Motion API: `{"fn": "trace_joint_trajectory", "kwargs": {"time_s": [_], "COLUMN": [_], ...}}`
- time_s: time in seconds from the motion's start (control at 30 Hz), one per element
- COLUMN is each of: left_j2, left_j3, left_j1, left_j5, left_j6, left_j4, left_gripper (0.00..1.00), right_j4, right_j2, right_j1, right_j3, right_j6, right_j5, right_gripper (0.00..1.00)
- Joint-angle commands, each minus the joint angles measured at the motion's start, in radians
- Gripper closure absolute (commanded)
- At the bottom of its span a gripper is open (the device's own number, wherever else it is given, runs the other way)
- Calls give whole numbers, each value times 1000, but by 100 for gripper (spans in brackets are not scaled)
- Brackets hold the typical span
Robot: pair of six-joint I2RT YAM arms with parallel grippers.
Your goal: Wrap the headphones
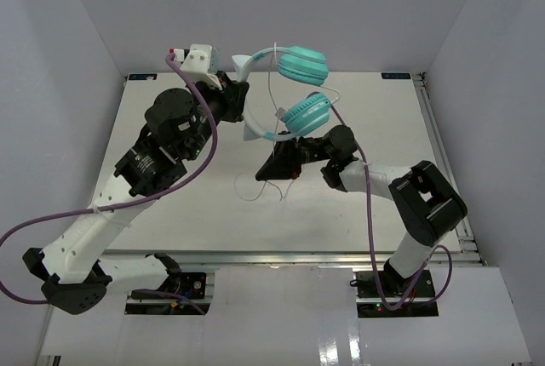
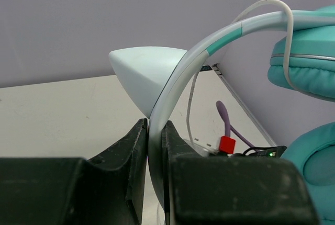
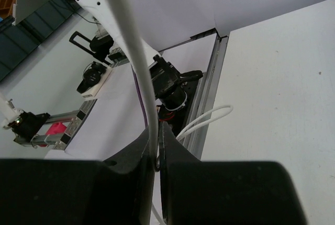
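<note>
Top view: your left gripper (image 1: pixel 236 94) holds the headphones (image 1: pixel 300 85) aloft over the far middle of the table (image 1: pixel 392 128). The right gripper (image 1: pixel 274 166) sits just near of them, and a purple cable (image 1: pixel 209 149) hangs at the left.
Left wrist: jaws are clamped on the headband (image 2: pixel 175 81), with the cord (image 2: pixel 287 31) draped across it.
Right wrist: jaws are pinched together on the cord, and a loop of it shows by the table edge.

From where I stand, the headphones (image 1: pixel 304 65) sit up above the far middle of the table (image 1: pixel 153 213), one ear cup behind the other. The left gripper (image 2: pixel 155 136) is just left of them, on the headband (image 2: pixel 172 78). The right gripper (image 3: pixel 156 142) is nearer and lower, on the cord (image 3: pixel 135 52).
</note>
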Motion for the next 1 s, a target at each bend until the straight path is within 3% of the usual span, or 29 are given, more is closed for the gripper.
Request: {"fn": "trace_joint_trajectory", "kwargs": {"time_s": [0.0, 0.57, 0.7, 0.87, 0.97], "left_j2": [-6, 49, 63, 81, 90], "left_j3": [59, 35, 31, 4, -22], "left_j1": [23, 229, 274, 316, 347], "left_j5": [-29, 72, 72, 44, 30], "left_j6": [-3, -79, -76, -34, -4], "left_j4": [88, 123, 118, 114, 111], "left_gripper": [100, 100, 100, 100, 100], "right_j4": [22, -177, -379, -964, -1194], "right_j2": [-81, -256, -326, -391, -427], "right_j1": [17, 31, 31, 31, 32], "right_j3": [-35, -160, -147, -39, 52], "right_j6": [-73, -254, -432, -792, -977], "right_j5": [-10, -15, 9, 121, 252], "right_gripper": [91, 92, 92, 92, 92]}}
